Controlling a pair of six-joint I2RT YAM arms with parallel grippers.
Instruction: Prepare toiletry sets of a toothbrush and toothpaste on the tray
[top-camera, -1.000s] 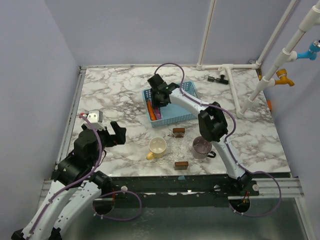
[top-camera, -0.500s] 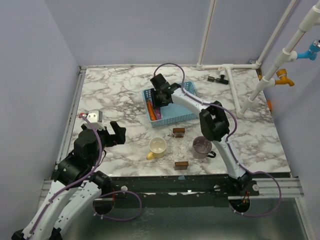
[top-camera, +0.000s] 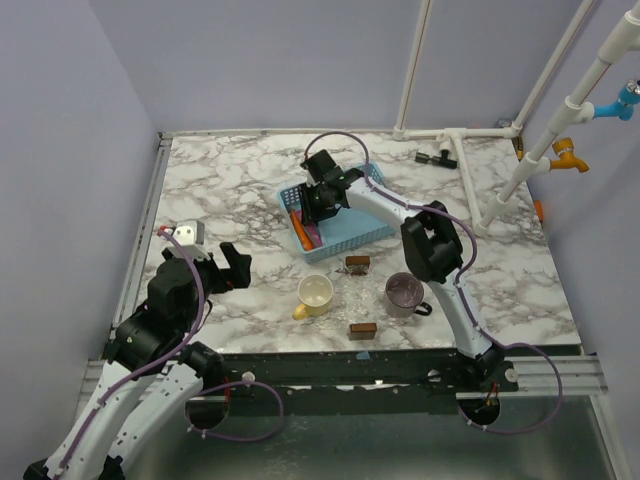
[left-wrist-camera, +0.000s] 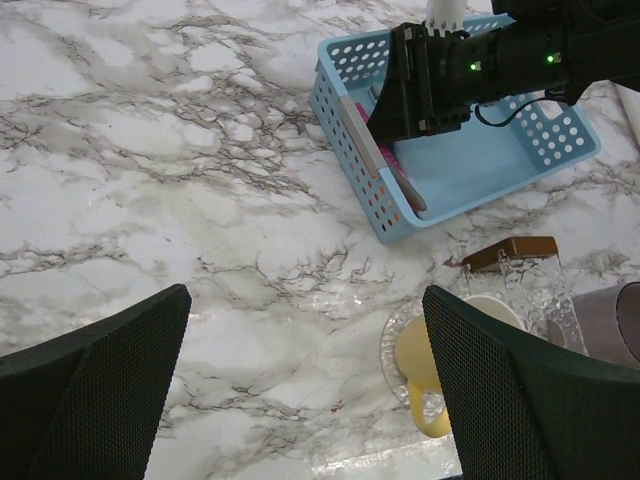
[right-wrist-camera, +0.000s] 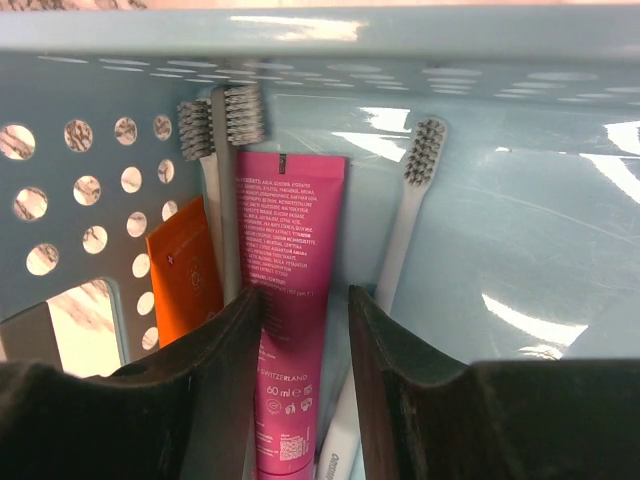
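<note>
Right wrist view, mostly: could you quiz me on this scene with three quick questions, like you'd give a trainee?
1. True or false: the right tool is down inside the blue basket.
2. How many toothbrush heads show in the right wrist view?
3. The tube that the right tool straddles is: A pink, B green, C white.
Key: 1 true; 2 three; 3 A.

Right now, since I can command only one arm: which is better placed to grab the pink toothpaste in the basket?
Right: the right gripper sits inside the basket, jaws open either side of the toothpaste. The left gripper hangs open, well short of the basket.
</note>
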